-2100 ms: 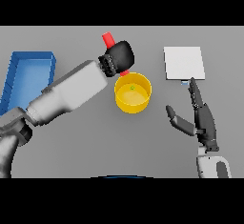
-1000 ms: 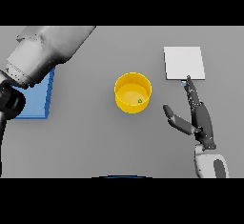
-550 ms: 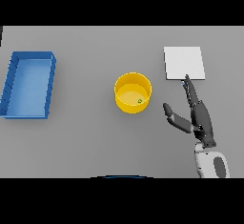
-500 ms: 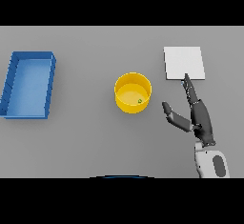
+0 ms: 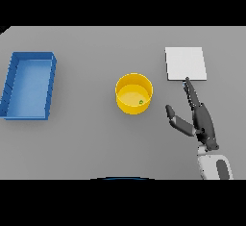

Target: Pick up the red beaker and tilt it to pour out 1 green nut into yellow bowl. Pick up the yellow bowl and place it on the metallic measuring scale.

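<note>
With the green nut [image 5: 141, 102] in the yellow bowl [image 5: 134, 94], the right hand [image 5: 201, 119], fingers straight and empty, needed to wrap the bowl's wall evenly before lifting toward the scale [image 5: 186, 63].

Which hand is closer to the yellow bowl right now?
Right. The right hand sits open just right of the yellow bowl, below the scale. The left hand is out of view.
</note>
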